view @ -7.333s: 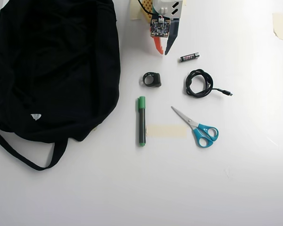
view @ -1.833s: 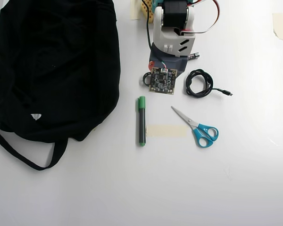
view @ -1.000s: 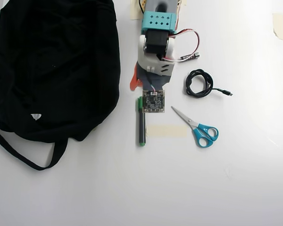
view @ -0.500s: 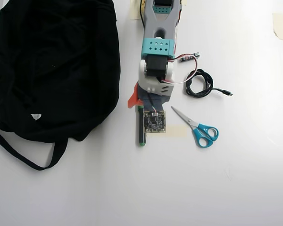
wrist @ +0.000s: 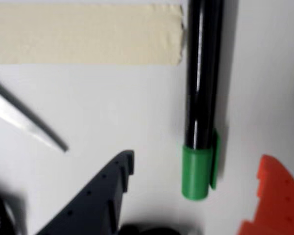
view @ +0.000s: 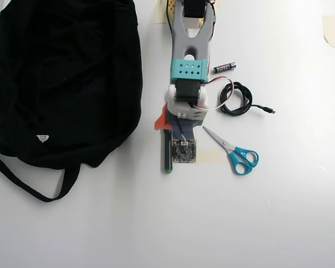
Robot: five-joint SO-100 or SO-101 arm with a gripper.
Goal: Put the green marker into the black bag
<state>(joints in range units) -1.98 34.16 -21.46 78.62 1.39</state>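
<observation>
- White table (view: 156, 223), lit bright, overhead cam; bag (view: 61, 78) fills upper left, strap trailing to lower left.
- Marker (view: 167, 159) lies flat just right of bag, lengthwise up-down, same spot as before; not lifted, well outside bag.
- Vs 0.5 s ago: arm reached further down the table; its camera board now sits partly over the tape (view: 209, 155) beside marker barrel. Battery (view: 224, 67) uncovered again.
- Gripper (wrist: 193, 196) spread apart, straddling marker cap: dark finger one side, orange finger (wrist: 269, 196) the other, neither touching.
- Overhead: cap hidden under arm, only barrel + green end show. Wrist cam shows cap plainly, plus tape end touching barrel and scissors (view: 237, 153) tip.
- Cable (view: 235, 99) in overhead, and partly at wrist cam's lower left edge.
</observation>
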